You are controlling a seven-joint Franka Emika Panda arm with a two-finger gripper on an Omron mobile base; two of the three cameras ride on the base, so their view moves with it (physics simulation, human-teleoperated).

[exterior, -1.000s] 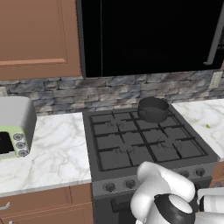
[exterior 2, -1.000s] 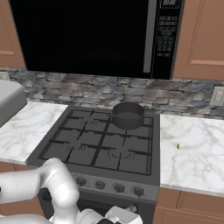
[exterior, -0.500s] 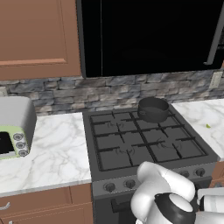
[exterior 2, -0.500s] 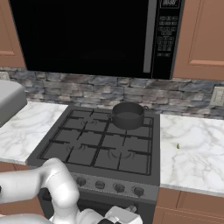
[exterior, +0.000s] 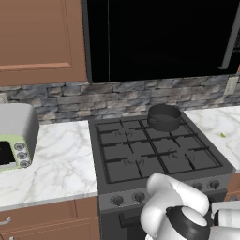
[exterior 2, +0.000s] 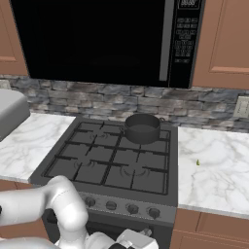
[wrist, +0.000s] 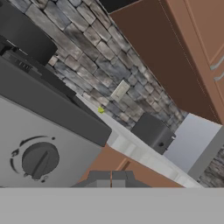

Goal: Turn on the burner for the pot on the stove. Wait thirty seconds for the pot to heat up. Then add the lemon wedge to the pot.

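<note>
Pot [exterior 2: 142, 128] on stove's [exterior 2: 109, 163] back right burner, dark grey, upright. Lemon wedge [exterior 2: 197, 162] on white marble counter [exterior 2: 214, 168] right of stove, well apart from pot. Gripper [wrist: 112, 178] low at stove front beside a knob [wrist: 39, 159], jaws closed, holding nothing. Microwave [exterior 2: 97, 39] panel text too small to read. Stone backsplash, brown cabinets, toaster oven [exterior: 14, 136] left.

stove [exterior 2: 112, 165]: I saw the pot [exterior 2: 142, 128] on its back right grate | right marble counter [exterior 2: 214, 170]: lemon wedge [exterior 2: 198, 162] | left marble counter [exterior: 56, 159]: toaster oven [exterior: 15, 136]
</note>
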